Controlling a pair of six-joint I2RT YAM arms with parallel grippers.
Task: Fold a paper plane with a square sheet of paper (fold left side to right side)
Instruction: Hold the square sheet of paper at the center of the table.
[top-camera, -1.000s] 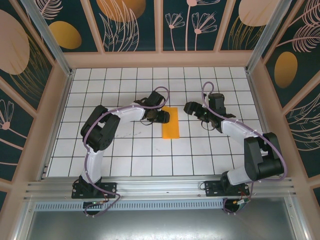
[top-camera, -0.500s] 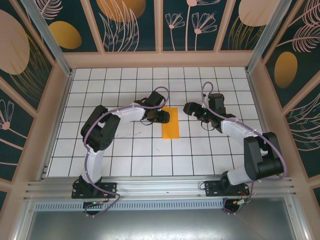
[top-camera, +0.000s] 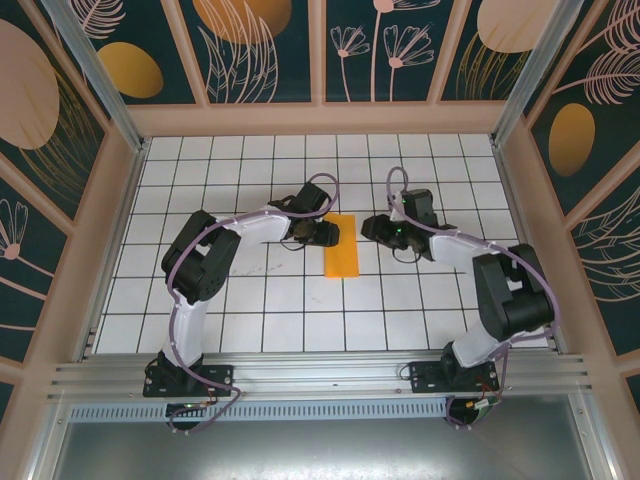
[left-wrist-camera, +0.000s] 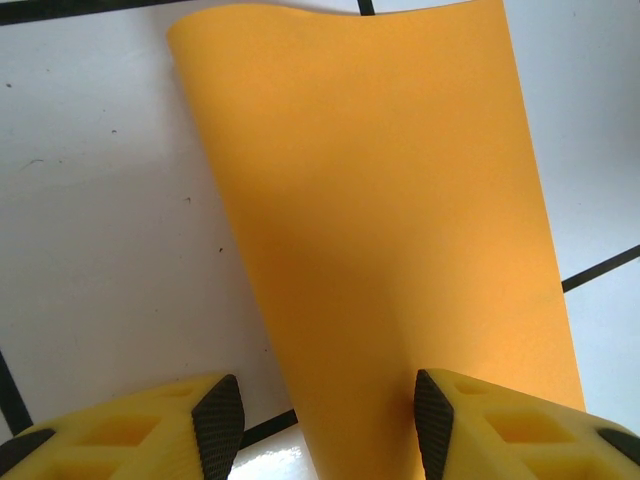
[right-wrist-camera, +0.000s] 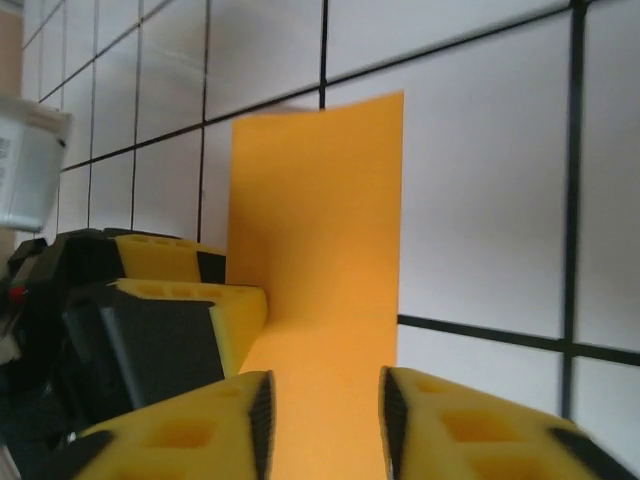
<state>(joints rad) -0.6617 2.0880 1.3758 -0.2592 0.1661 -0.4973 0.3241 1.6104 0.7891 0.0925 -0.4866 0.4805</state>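
The square sheet of paper (top-camera: 341, 247) lies on the white tiles as a narrow orange strip, about one tile wide and two long. My left gripper (top-camera: 327, 233) is at its upper left edge, open. In the left wrist view the paper (left-wrist-camera: 380, 200) runs under the jaws, and the right pad (left-wrist-camera: 432, 420) sits over it. My right gripper (top-camera: 369, 228) is just right of the strip, open. In the right wrist view the paper (right-wrist-camera: 320, 240) lies flat beneath the gap between its fingers (right-wrist-camera: 255, 420), with the left gripper's yellow fingers (right-wrist-camera: 185, 300) at the paper's left edge.
The tiled table (top-camera: 300, 310) is walled by a wooden frame with dark floral panels (top-camera: 260, 50). A metal rail (top-camera: 320, 375) crosses the near edge by the arm bases. A faint dark mark (top-camera: 285, 268) lies left of the paper.
My right gripper has swung left and now sits close to the paper's right edge. The left gripper and the paper have stayed put.
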